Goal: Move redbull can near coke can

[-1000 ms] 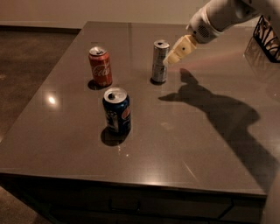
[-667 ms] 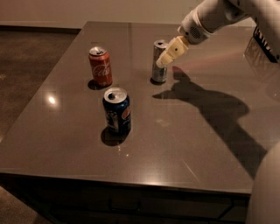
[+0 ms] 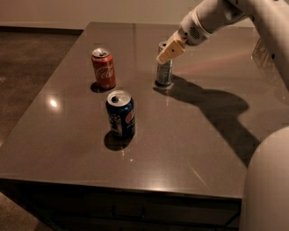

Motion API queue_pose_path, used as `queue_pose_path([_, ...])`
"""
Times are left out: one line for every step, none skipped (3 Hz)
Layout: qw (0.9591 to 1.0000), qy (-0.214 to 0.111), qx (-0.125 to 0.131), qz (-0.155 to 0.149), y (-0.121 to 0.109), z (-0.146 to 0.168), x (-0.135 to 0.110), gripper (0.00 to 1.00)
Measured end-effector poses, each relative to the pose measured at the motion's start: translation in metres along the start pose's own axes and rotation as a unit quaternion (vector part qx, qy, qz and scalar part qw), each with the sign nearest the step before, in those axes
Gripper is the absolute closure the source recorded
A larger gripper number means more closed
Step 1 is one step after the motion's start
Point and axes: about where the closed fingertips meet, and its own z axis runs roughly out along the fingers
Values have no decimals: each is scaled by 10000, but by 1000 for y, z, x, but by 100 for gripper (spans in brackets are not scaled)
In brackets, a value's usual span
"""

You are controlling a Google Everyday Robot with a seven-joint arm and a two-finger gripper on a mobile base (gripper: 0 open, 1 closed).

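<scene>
The slim silver-grey redbull can (image 3: pixel 164 71) stands upright near the middle back of the dark table (image 3: pixel 189 149). The red coke can (image 3: pixel 103 68) stands upright to its left, about a hand's width away. My gripper (image 3: pixel 170 51), with tan fingers, reaches in from the upper right and sits at the top of the redbull can, in front of its upper part. Its fingertips overlap the can's upper side, below the rim.
A dark blue can (image 3: pixel 120 113) with a red-white-blue logo stands in front of the two cans, closer to the camera. The white arm (image 3: pixel 235 13) crosses the upper right. A white rounded body part (image 3: pixel 266 185) fills the lower right corner.
The gripper has moved left and down, from beside the redbull can's right to in front of its upper part. The cans have not moved.
</scene>
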Motion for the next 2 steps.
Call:
queue_pose_path([9998, -49, -155, -95, 8, 2, -11, 64])
queue_pose_path([9983, -187, -378, -412, 26, 5, -36, 87])
